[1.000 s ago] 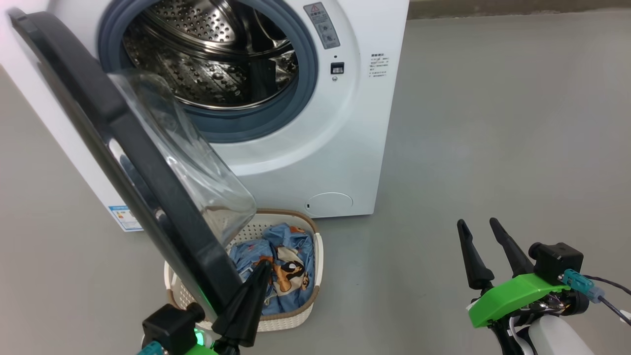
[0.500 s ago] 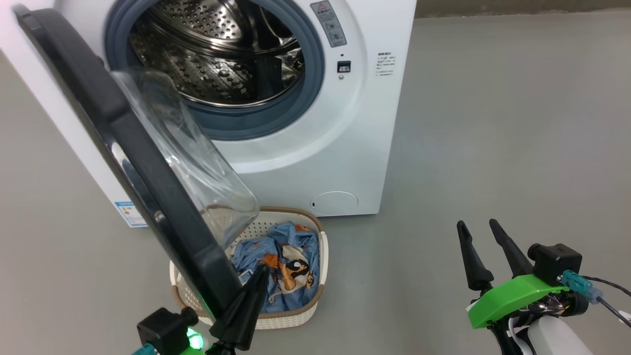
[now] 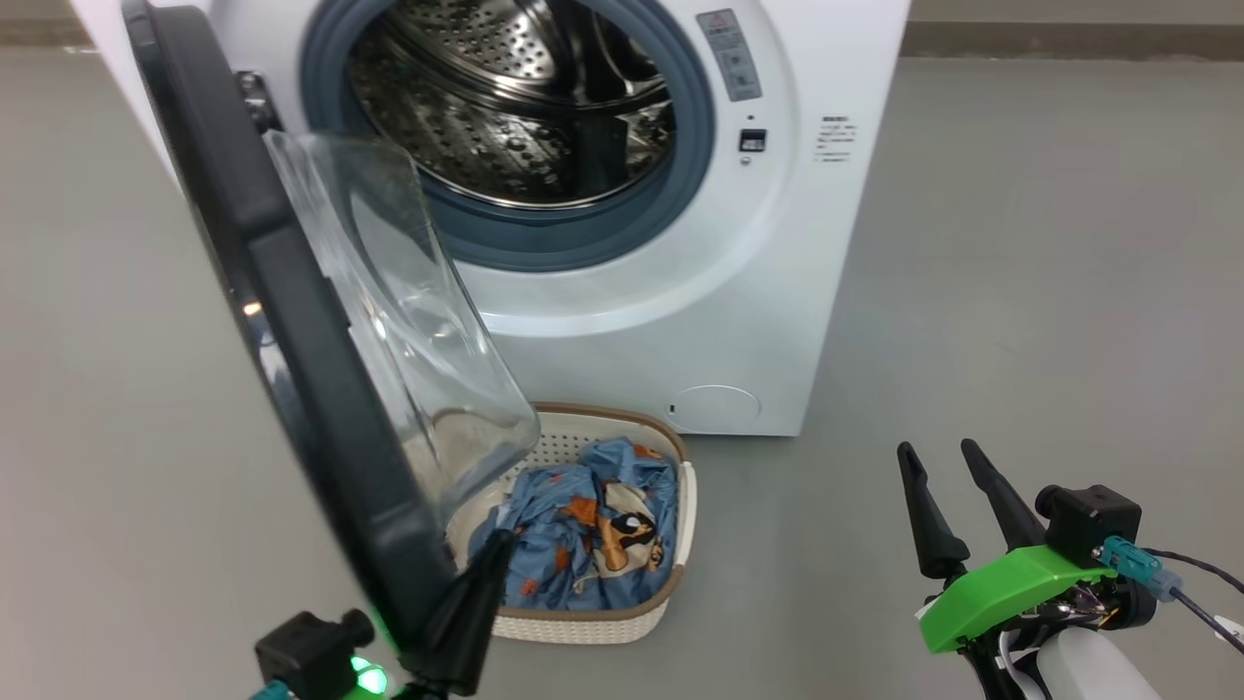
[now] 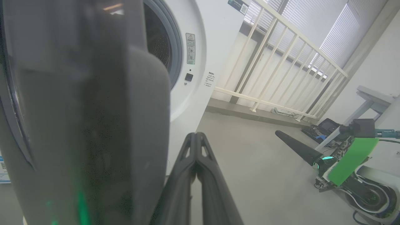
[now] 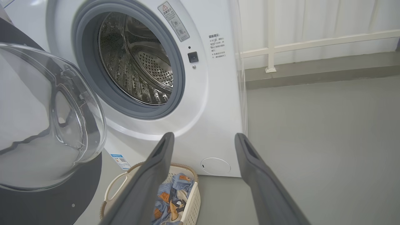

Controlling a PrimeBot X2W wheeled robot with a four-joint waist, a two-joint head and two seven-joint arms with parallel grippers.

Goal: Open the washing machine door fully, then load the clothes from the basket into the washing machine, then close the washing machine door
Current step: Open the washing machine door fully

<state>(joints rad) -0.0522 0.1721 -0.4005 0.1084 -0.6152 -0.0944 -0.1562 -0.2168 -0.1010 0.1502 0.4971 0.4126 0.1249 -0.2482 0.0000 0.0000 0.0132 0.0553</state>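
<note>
The white washing machine (image 3: 777,292) stands with its steel drum exposed. Its door (image 3: 292,321) hangs open toward me on the left, the glass bowl (image 3: 418,321) facing the drum. Below the door sits the cream basket (image 3: 583,622), holding the blue printed clothes (image 3: 583,535). My left gripper (image 3: 494,544) is shut and empty, its side close against the inner lower edge of the door rim (image 4: 93,125). My right gripper (image 3: 938,452) stands open above the floor at the lower right, holding nothing. In the right wrist view, the right gripper (image 5: 204,135) points at the machine (image 5: 215,93) above the basket (image 5: 122,184).
Grey floor (image 3: 1020,292) spreads to the right of the machine. A white railing (image 4: 281,62) and a low ledge run behind it. A pale table (image 4: 375,97) and dark gear on the floor (image 4: 325,126) lie beyond my right arm.
The head view has shifted, so the machine sits further right in the picture. Against the basket, the door's lower edge and my shut left gripper have moved left, swinging the door wider. The right gripper stays put.
</note>
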